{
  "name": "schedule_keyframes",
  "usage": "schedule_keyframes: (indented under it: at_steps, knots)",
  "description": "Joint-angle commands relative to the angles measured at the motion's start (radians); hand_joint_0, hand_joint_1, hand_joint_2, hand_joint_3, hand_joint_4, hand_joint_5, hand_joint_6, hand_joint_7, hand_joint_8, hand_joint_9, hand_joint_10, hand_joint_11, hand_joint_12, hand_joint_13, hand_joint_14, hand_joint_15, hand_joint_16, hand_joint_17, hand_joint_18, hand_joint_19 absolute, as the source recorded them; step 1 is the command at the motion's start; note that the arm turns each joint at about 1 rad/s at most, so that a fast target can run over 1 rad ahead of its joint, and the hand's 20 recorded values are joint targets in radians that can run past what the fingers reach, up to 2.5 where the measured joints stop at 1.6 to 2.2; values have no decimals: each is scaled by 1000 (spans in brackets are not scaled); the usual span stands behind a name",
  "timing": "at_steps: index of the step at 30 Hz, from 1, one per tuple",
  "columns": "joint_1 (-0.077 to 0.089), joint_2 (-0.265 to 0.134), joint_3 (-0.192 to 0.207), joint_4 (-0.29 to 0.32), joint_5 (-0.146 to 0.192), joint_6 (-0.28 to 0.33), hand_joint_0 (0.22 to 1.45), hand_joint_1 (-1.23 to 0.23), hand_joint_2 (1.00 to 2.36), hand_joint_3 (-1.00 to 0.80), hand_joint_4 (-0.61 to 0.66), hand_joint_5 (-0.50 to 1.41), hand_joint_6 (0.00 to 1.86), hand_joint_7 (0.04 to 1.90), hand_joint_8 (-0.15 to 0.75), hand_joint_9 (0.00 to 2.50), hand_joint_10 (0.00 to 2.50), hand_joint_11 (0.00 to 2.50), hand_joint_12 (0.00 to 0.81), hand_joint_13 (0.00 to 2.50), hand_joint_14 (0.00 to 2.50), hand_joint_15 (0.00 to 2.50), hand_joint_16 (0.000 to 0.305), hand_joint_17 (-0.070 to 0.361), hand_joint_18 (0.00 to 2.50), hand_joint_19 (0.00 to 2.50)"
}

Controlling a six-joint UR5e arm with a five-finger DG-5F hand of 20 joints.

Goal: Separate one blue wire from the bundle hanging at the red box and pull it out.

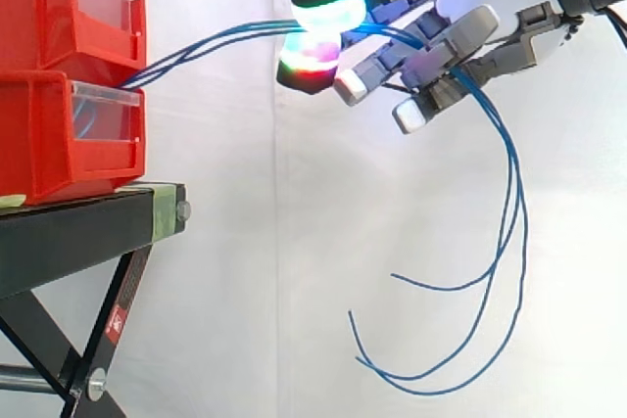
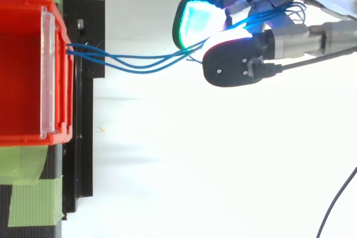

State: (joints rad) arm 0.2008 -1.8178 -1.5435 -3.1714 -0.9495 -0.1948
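Three thin blue wires [image 1: 216, 41] leave the gap between the two stacked red bins [image 1: 59, 66] and run nearly level to the right, spread a little apart [image 2: 139, 62]. My hand [image 1: 460, 36] is at the upper right, well off the bins. Two glowing fingertips [image 1: 328, 17] pinch the wires together, one pad above and one below; from the top they cross at the pads [image 2: 223, 32]. The other fingers stretch out to the lower left. Past the hand, the wires' loose ends [image 1: 505, 242] hang in long curves.
The bins sit on a black stand [image 1: 88, 227] with a folding leg, at the left. Green tape [image 2: 28, 193] marks the stand beside the bin. A white curtain hangs behind, with open air under and to the right of the wires.
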Motion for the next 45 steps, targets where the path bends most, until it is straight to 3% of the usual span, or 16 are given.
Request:
schedule_keyframes:
  at_steps: [1,40,45]
  knots:
    - [0,0,0,-1,0,0,733,-875,1031,-4,87,-270,849,1048,282,571,15,1343,298,1040,2500,410,52,116,799,976]
    - [3,0,-1,-2,2,26,761,-994,1030,-141,32,-300,824,1096,212,360,19,1132,297,929,2500,444,53,120,740,865]
    - [3,0,-1,-2,2,26,759,-1006,1026,-185,38,-300,829,1071,210,475,7,1559,290,920,2500,404,53,120,736,865]
